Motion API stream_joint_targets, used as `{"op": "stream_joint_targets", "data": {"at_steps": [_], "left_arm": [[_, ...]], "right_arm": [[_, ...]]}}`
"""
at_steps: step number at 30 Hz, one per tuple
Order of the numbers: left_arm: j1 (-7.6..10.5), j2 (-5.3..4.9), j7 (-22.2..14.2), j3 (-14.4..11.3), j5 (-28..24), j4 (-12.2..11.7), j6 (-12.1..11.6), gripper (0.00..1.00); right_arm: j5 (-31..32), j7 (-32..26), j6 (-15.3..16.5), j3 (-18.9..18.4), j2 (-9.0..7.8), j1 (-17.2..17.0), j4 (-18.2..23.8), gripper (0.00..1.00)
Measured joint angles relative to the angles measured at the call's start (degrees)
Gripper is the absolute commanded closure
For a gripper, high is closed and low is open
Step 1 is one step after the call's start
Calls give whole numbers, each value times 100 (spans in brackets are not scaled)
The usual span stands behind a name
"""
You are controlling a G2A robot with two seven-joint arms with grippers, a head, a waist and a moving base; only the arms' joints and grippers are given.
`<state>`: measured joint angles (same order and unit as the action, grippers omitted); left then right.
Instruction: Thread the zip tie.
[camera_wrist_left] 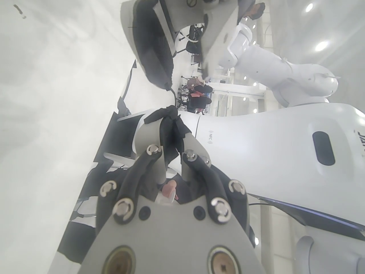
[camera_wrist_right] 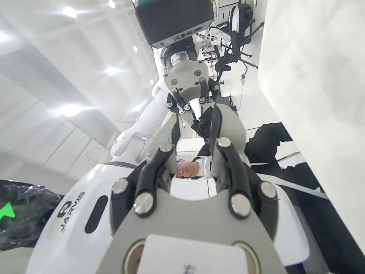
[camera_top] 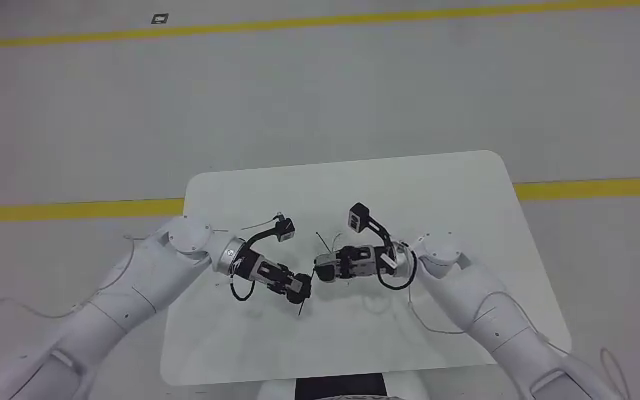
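I log: left hand [camera_wrist_left: 170,118] pinching a thin black zip tie [camera_wrist_left: 173,94]; right hand [camera_wrist_left: 185,68] just beyond, fingers apart; white desk [camera_wrist_left: 42,115] alongside.

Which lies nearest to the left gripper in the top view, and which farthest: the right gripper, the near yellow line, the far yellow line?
From the left gripper:
1. right gripper, close beside it over the table.
2. near yellow line, on the floor behind the table.
3. far yellow line, farther across the floor.

Both arms bend inward, left hand [camera_top: 303,289] shut, right hand [camera_top: 321,268] just beside.
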<state>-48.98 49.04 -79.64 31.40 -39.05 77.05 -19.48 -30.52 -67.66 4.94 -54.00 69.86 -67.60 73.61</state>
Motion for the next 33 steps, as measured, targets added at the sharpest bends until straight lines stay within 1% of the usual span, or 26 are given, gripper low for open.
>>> {"op": "stream_joint_targets", "data": {"at_steps": [5, 10, 16, 21, 26, 30, 33], "left_arm": [[0, 0, 0, 0, 0, 0, 0, 100], [0, 0, 0, 0, 0, 0, 0, 100], [0, 0, 0, 0, 0, 0, 0, 100], [0, 0, 0, 0, 0, 0, 0, 100], [0, 0, 0, 0, 0, 0, 0, 100], [0, 0, 0, 0, 0, 0, 0, 100], [0, 0, 0, 0, 0, 0, 0, 100]], "right_arm": [[28, -10, 41, 55, 7, 19, -37, 85], [46, -11, 68, 89, 10, 43, -60, 79], [40, 10, 85, 104, 8, 46, -64, 81], [55, 11, 82, 121, 5, 45, -27, 79], [60, 5, 70, 139, 3, 50, -6, 80], [50, 17, 79, 146, 1, 49, 4, 84], [49, 22, 77, 153, 0, 51, 8, 85]]}}
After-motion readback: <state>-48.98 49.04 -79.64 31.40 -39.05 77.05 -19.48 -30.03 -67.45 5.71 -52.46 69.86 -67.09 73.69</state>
